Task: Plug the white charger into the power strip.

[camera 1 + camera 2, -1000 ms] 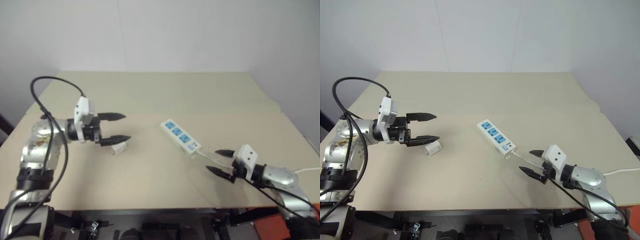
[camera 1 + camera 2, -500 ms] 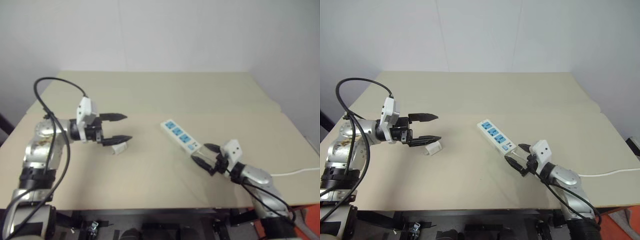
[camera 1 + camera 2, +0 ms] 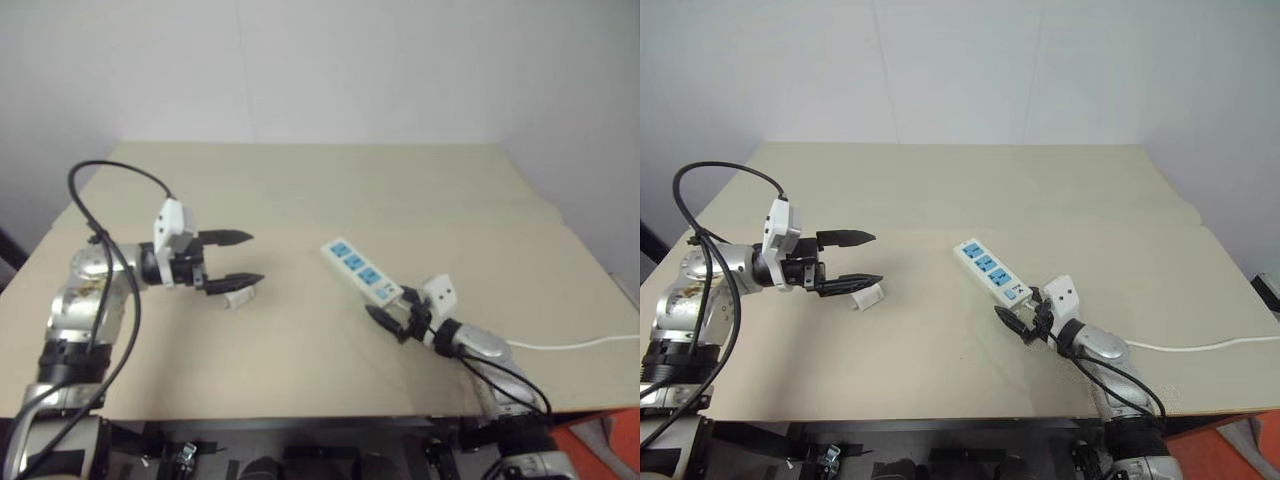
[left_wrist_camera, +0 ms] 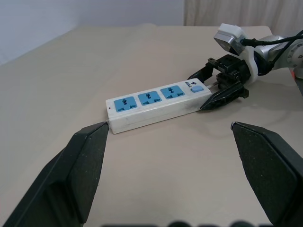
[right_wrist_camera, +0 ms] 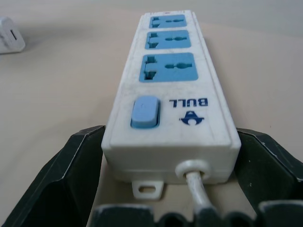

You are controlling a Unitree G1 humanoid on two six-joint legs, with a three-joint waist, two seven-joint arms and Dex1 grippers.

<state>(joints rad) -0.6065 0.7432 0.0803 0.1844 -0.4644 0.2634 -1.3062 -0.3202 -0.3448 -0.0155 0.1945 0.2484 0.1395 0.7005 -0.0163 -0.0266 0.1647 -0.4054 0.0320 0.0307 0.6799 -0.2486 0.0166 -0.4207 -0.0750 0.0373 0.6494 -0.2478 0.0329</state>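
From the head views, you have the charger lying on the surface just under the left gripper, whose fingers stand wide apart and hold nothing; the strip lies well apart from it toward the right, with its cord trailing off to the right edge. The right gripper sits at the strip's switch end, fingers spread, gripping nothing. In the left wrist view, you look past two wide black fingers straight at the strip, the right gripper straddling its far end. In the right wrist view, the switch end of the strip sits between the open fingers, the cord running back between them, the charger far off. Expect the charger to be light, hard and slick, likely to skid or twist, so take it across its flat sides. The strip looks stiff and light too; it may slide when pushed, so pinch that switch end to brace it
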